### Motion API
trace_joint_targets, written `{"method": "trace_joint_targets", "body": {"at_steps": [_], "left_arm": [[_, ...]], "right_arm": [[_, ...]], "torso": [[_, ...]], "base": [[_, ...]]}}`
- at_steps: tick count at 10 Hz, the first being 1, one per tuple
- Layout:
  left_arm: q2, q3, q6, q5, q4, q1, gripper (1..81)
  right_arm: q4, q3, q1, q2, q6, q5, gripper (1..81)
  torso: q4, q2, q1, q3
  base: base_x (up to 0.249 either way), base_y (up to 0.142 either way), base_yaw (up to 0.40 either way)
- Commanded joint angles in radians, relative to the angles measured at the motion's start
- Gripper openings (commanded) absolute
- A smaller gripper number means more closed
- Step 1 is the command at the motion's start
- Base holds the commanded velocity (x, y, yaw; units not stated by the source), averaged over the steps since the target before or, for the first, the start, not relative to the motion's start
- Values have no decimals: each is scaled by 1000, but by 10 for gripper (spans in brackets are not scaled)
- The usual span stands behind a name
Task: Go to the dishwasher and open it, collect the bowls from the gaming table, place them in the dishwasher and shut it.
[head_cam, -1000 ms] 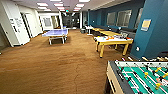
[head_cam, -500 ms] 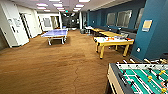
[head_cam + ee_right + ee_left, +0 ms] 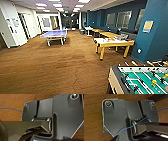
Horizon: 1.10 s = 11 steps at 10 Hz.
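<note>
we take the gaming table (image 3: 113, 43) as landmark: white top, yellow rim and legs, standing on brown carpet (image 3: 50, 67) against the blue wall (image 3: 155, 35). small coloured items sit on its top; too blurred to tell if they are bowls. nearer to us than it, the table-football table (image 3: 140, 80). beyond it to the left, a blue ping-pong table (image 3: 53, 34). whether our grippers are spread or pressed together, we cannot tell.

Ceiling panels (image 3: 58, 5) glare bright; brown floor (image 3: 50, 67) evenly lit; whole view soft, far end perhaps blurred most.
</note>
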<state>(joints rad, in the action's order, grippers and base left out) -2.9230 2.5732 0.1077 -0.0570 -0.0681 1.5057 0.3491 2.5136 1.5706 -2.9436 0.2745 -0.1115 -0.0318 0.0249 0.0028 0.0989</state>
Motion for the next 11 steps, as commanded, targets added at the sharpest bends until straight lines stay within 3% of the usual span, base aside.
{"method": "trace_joint_targets", "body": {"at_steps": [1,11], "left_arm": [[8,-4,1,55,-10,-38,811],[8,-4,1,54,-10,-31,811]], "right_arm": [[13,-9,-33,2,-1,41,811],[14,-10,-34,2,-1,42,811]], "torso": [[0,0,0,0],[0,0,0,0]], "base": [[149,0,0],[152,0,0]]}}
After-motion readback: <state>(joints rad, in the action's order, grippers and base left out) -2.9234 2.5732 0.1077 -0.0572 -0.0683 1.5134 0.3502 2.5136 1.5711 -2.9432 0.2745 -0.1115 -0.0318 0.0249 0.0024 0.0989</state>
